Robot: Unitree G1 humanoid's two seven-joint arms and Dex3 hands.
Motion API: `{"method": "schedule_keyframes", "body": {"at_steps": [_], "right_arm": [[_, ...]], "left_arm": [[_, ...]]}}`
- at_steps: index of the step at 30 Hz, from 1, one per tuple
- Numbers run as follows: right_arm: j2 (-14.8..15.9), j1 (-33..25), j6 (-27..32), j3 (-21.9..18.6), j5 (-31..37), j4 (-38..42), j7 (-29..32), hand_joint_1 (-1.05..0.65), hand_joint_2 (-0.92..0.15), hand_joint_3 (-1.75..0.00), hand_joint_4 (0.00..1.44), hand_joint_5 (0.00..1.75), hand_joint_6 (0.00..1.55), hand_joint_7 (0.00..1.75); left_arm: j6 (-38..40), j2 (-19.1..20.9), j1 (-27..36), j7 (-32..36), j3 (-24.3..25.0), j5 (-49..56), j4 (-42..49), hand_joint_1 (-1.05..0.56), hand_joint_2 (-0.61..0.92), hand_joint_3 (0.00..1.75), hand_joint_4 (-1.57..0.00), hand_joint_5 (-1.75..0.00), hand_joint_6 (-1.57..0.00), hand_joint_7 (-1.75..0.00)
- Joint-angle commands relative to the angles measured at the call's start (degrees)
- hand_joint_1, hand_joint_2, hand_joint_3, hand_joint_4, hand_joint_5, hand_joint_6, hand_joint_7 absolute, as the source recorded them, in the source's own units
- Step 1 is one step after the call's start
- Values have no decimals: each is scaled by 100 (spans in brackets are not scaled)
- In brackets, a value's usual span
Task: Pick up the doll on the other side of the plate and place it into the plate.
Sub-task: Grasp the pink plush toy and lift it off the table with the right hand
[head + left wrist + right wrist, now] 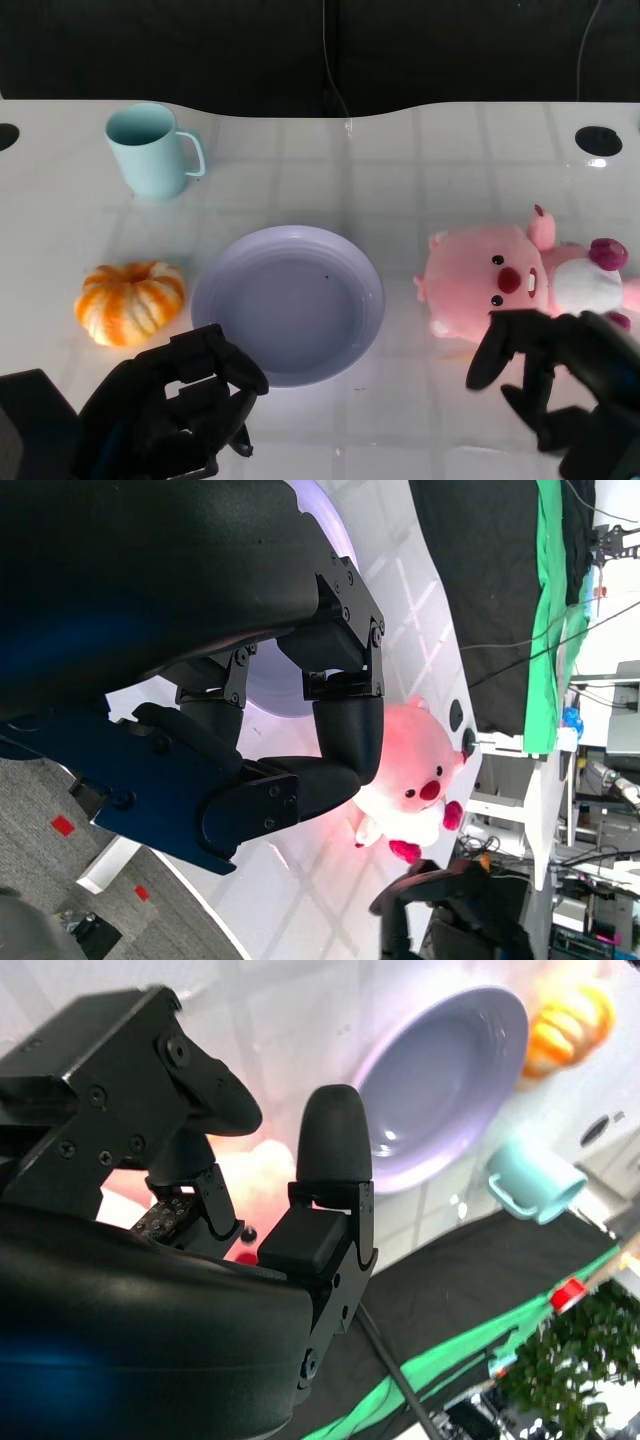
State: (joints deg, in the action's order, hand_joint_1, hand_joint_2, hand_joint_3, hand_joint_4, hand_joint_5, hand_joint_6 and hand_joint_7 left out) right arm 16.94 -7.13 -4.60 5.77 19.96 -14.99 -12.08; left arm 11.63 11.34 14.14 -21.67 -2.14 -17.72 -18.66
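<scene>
The pink plush doll (500,280) lies on the white table to the right of the lavender plate (215,275), face up. My right hand (560,380) hovers just in front of the doll with its fingers apart and nothing in them; the fingertips are close to the doll's near side. In the right wrist view the fingers (335,1150) reach toward the doll (255,1175), with the plate (450,1080) beyond. My left hand (170,410) sits at the plate's near left, fingers curled in, holding nothing. The left wrist view shows the doll (415,775) past those curled fingers (340,730).
An orange and white pumpkin (130,300) lies left of the plate. A light blue mug (150,150) stands at the back left. Dark round holes (598,140) mark the table's far corners. A black cloth backs the table.
</scene>
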Motion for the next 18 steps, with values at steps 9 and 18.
{"method": "schedule_keyframes", "body": {"at_steps": [9, 18], "right_arm": [[589, 360, 1786, -620, -75, -1526, -808, -27, -90, -9, 50, 73, 52, 26], [1017, 827, 3574, -265, 974, -2257, -1357, -57, -92, -13, 21, 51, 19, 4]], "left_arm": [[26, 41, -64, 6, 51, 22, 35, -41, 75, 74, -63, -175, -68, -136], [56, 68, -73, 20, 58, 60, 25, -40, 76, 76, -63, -175, -67, -137]]}}
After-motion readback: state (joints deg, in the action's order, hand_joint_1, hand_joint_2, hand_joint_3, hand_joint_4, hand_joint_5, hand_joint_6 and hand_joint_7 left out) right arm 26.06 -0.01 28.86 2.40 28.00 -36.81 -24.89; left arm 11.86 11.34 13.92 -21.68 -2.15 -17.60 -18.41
